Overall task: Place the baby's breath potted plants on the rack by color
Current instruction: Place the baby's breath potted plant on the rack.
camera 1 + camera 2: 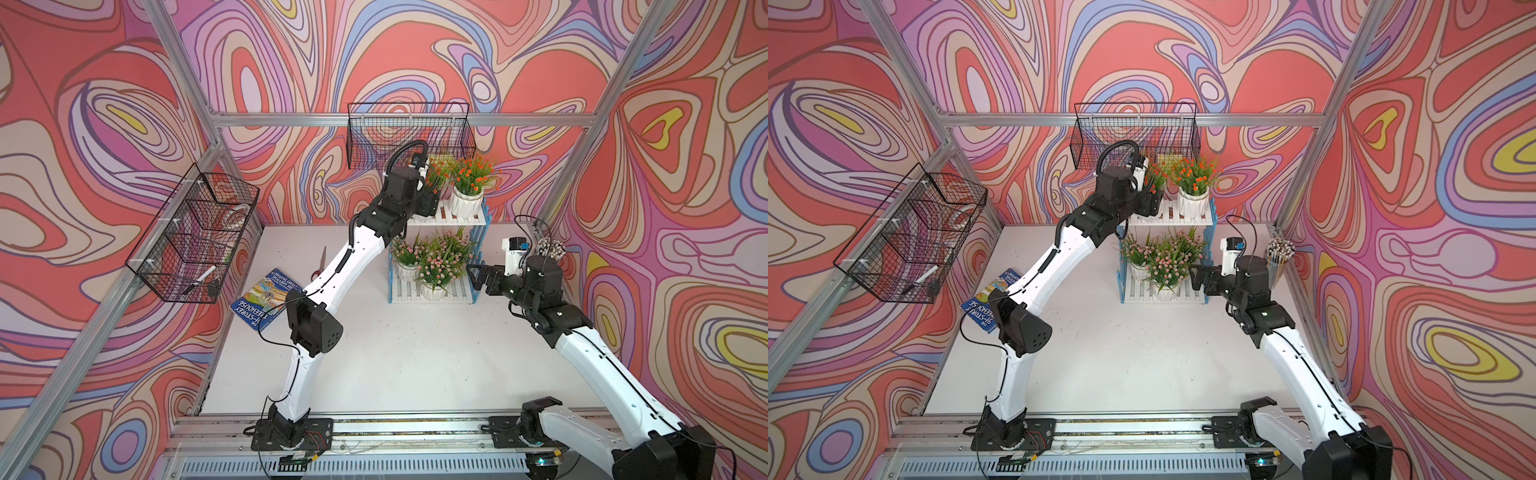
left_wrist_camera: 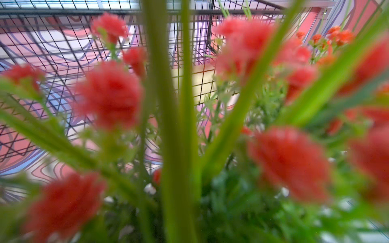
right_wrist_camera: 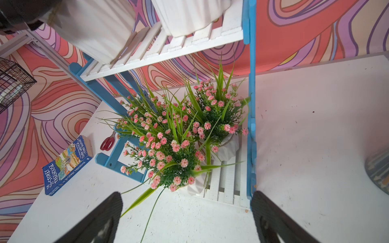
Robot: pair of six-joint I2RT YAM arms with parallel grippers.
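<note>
The rack (image 1: 453, 219) (image 1: 1183, 219) stands at the back of the table, with white slat shelves and blue sides. One orange-flowered plant (image 1: 471, 176) sits in its white pot at the right of the upper shelf. My left gripper (image 1: 428, 203) is at the left end of that shelf, shut on the pot of a second orange plant (image 1: 436, 174). Its blurred blooms (image 2: 109, 92) fill the left wrist view and hide the jaws. Pink-flowered plants (image 1: 442, 266) (image 3: 174, 145) crowd the lower shelf. My right gripper (image 1: 478, 276) (image 3: 187, 202) stands open and holds nothing, just off the lower shelf's right end.
A blue book (image 1: 266, 301) and red-handled scissors (image 1: 320, 264) lie on the table to the left of the rack. A black wire basket (image 1: 409, 137) hangs just above the upper shelf, another (image 1: 195, 232) hangs on the left wall. A cup of pencils (image 1: 550, 249) stands behind my right wrist.
</note>
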